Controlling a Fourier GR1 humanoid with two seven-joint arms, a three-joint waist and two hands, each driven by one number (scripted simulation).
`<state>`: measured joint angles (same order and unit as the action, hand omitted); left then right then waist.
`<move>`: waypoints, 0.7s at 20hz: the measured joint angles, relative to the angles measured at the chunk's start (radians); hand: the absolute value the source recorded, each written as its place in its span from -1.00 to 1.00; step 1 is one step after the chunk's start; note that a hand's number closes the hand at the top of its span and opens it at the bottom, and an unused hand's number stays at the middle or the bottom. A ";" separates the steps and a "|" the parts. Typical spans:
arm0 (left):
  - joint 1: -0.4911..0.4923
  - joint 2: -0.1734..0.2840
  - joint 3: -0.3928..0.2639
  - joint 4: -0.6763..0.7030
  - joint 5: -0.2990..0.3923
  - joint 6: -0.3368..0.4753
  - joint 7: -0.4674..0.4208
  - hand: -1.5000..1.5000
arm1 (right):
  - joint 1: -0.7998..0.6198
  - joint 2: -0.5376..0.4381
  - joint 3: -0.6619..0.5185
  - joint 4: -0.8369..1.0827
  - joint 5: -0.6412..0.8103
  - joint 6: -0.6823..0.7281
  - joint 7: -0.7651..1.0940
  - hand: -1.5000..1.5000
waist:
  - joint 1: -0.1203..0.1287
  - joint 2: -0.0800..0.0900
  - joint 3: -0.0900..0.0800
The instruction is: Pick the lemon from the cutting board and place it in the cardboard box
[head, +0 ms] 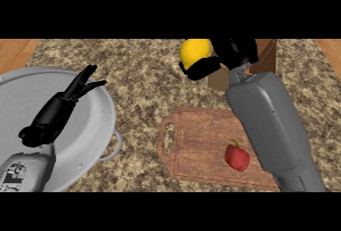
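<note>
My right hand [223,56] is curled round the yellow lemon [194,50], holding it up at the view's top centre, just left of the cardboard box [266,63]. The right forearm hides most of the box; only its brown side shows. The wooden cutting board [200,149] lies lower down at the centre right, with a red pepper [237,157] still on it. My left hand [73,92] rests over the grey pan at the left, fingers straight and pointing up.
A large grey pan [80,140] with a side handle fills the left side. The speckled stone counter [143,76] runs between pan, board and box. Wooden edges show at the top corners.
</note>
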<state>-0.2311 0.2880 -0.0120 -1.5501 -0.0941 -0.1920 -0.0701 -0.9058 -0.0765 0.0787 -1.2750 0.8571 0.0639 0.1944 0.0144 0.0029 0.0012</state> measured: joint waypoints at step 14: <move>-0.012 -0.015 0.000 0.004 -0.017 -0.006 -0.009 0.00 | -0.194 -0.234 -0.065 0.553 0.030 0.217 -0.212 1.00 | 0.019 0.009 0.000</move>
<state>-0.2434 0.2733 -0.0121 -1.5462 -0.1107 -0.1978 -0.0788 -1.0994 -0.3107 0.0135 -0.7217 0.8873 0.2812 -0.0172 0.0331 0.0116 0.0014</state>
